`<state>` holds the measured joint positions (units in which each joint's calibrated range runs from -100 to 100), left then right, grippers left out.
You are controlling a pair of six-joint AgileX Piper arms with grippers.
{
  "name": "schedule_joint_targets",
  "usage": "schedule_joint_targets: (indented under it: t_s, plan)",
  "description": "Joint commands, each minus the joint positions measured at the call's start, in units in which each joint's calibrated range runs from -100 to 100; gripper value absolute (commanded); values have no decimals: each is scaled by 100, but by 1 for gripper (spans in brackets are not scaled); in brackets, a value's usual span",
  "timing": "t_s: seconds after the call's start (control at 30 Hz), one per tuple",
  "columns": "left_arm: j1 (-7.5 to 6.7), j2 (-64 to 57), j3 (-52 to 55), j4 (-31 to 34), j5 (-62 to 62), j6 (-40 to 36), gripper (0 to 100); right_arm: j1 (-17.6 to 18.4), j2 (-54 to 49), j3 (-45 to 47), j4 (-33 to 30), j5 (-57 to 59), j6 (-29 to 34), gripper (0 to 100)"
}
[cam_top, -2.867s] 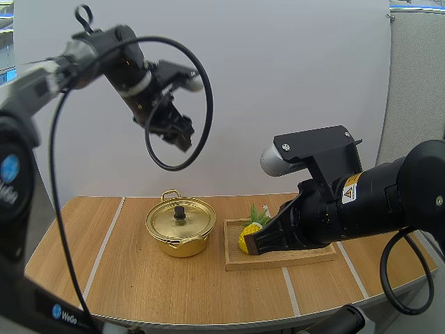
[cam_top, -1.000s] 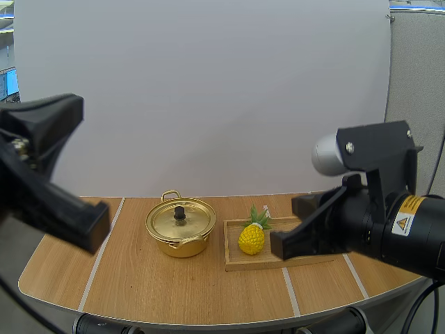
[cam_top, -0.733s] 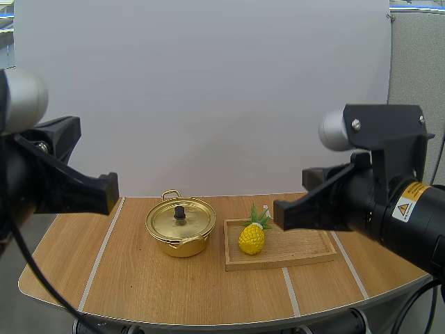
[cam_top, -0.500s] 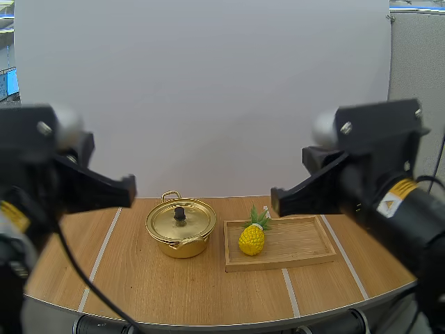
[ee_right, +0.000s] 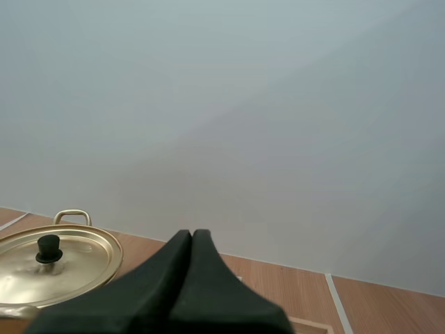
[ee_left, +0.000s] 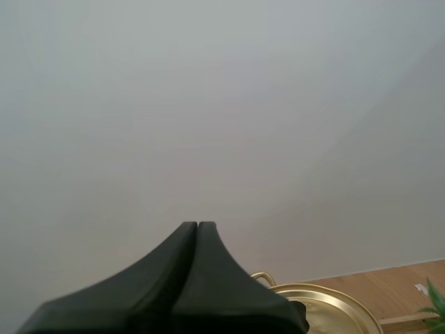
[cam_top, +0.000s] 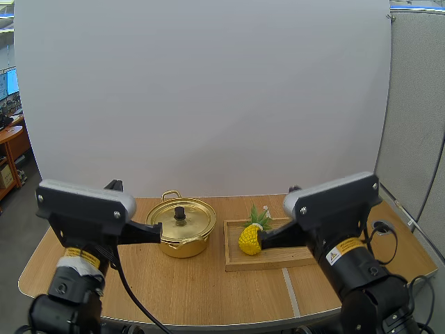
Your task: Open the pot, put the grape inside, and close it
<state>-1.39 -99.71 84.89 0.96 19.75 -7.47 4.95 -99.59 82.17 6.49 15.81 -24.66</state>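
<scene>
A gold pot [cam_top: 179, 229] stands on the wooden table with its lid on, the black knob [cam_top: 179, 211] on top. To its right a yellow pineapple [cam_top: 249, 240] with green leaves stands on the left end of a wooden tray [cam_top: 240, 262]; I see no grapes. Both arms are folded low at the near side. My left gripper [cam_top: 157, 226] is shut and empty, its wedge [ee_left: 197, 225] pointing to the left of the pot's lid [ee_left: 327, 313]. My right gripper [cam_top: 262, 236] is shut and empty, its wedge [ee_right: 192, 232] aimed between the lid [ee_right: 49, 271] and the tray.
A white board stands behind the table [cam_top: 208, 285]. Three pale lines cross the tabletop. Bare wood lies left of the pot and in front of it.
Both arms have come down from raised poses and folded back near their bases. The pot, lid, pineapple and tray have stayed put.
</scene>
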Motion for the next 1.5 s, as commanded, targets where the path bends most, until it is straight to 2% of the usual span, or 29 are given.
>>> schedule_joint_targets:
  t_s: [0.0, 0.2, 0.3, 0.4, 0.57, 0.67, 0.9, 1.13, 1.3, 1.47]
  plan:
    - [6, -29, 1423, 110, -2484, -67, 0, -21, -41, 1528, 10, -1072, -60, 0]
    - [6, -29, 1511, 99, -2075, -180, 0, -21, -41, 1783, 46, -1310, -15, 0]
    - [6, -29, 1511, 99, -1904, -277, 0, -21, -41, 1783, 180, -952, -15, 0]
    - [6, -29, 1511, 99, -1170, -320, 0, -21, -41, 1783, 327, -685, -15, 0]
    - [6, -29, 1511, 88, -537, -320, 0, -30, -41, 1783, 388, 278, -4, 0]
    - [6, -29, 1511, 37, -389, -320, 0, -143, -41, 1783, 540, 930, -4, 0]
    - [6, -29, 1511, -96, 212, -328, 0, -486, -41, 1783, 609, 1621, 6, 0]
    - [6, -29, 1511, -96, 825, -356, 0, -541, -41, 1783, 654, 1653, 6, 0]
    - [24, -29, 1511, -96, 967, -356, 0, -541, -41, 1783, 654, 1799, 429, 0]
    - [24, -29, 1511, -96, 967, -356, 0, -541, -41, 1783, 654, 1819, 460, 0]
